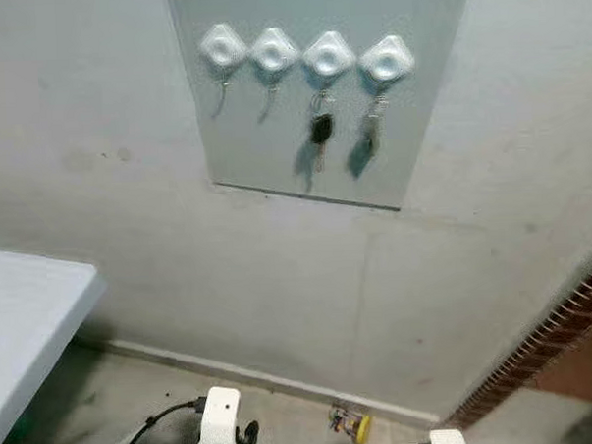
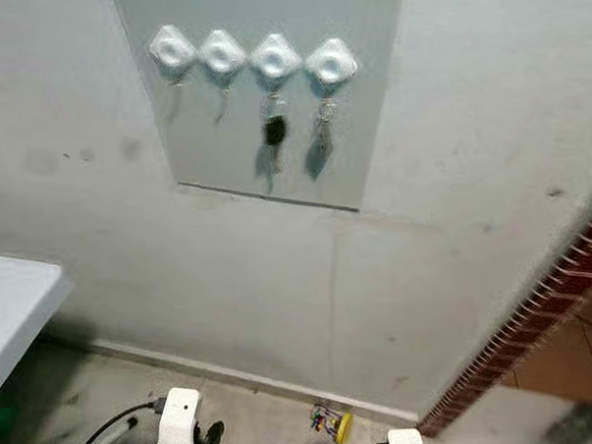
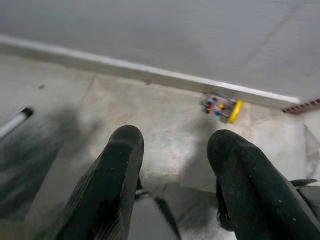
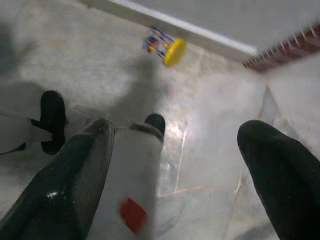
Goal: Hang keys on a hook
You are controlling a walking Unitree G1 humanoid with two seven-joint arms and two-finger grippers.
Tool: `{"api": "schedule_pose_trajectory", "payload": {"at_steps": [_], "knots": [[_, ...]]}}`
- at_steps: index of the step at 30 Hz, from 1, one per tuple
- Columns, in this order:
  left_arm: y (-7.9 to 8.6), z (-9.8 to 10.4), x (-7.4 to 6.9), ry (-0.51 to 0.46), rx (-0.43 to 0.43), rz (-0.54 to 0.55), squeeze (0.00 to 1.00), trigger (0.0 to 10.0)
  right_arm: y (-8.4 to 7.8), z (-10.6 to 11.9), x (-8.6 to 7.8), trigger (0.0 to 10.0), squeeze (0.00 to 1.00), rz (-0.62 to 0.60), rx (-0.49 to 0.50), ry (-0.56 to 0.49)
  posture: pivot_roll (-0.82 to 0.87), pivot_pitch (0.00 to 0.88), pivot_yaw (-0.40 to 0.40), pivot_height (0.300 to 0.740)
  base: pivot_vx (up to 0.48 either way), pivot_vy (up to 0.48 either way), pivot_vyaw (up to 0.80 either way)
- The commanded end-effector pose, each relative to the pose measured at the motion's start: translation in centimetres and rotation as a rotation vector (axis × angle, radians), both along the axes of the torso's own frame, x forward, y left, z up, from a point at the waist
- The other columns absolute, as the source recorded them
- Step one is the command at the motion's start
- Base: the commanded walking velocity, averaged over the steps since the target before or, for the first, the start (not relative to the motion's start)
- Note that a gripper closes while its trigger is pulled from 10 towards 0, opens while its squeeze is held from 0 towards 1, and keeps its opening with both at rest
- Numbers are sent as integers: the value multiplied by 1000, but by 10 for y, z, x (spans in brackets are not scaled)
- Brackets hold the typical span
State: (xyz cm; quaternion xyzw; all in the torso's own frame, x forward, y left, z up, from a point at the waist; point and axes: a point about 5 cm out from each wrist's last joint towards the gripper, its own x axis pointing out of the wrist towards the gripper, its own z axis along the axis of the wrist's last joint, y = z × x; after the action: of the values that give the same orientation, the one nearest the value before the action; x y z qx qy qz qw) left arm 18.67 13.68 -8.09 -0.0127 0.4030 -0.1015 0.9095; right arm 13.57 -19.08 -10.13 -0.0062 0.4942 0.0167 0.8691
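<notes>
On the wall panel [image 1: 273, 135] hang four white hooks in a row. The third hook [image 1: 329, 54] carries a black key fob [image 1: 320, 129], and the fourth hook [image 1: 386, 58] carries a second bunch of keys [image 1: 372, 132]; the two hooks to the left, first [image 1: 221, 45] and second [image 1: 273, 51], look bare apart from their small metal prongs. Both arms are held well above the floor [image 1: 305, 428]. The left gripper [image 3: 172, 160] has its fingers spread with nothing between them, and the right gripper [image 4: 175, 165] is also spread wide and empty. By my reading the hanging is done, or no key is in hand.

A small yellow toy [image 1: 352, 422] lies on the floor by the skirting, and a white table [image 1: 25, 312] edge juts out at the left.

The likely risks: a step toward the wall could kick or crush the toy, and a turn to the left could clip the table. A careless reach up could knock the hung keys off their hooks.

No containers are visible here.
</notes>
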Motion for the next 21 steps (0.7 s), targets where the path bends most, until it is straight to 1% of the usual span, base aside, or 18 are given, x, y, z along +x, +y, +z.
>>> {"api": "schedule_pose_trajectory", "payload": {"at_steps": [1, 21], "knots": [[4, -3, -5, 24, 11, 5, 0, 10000, 1, 0, 0, 10000, 0, -4, 5, 3, -3, 0, -3, 740, 0, 0, 800], [7, -4, -7, 47, 33, -32, 0, 10000, 3, 1, 3, 10000, 0, 16, 5, -4, -6, 0, 8, 740, 0, 0, 800]]}}
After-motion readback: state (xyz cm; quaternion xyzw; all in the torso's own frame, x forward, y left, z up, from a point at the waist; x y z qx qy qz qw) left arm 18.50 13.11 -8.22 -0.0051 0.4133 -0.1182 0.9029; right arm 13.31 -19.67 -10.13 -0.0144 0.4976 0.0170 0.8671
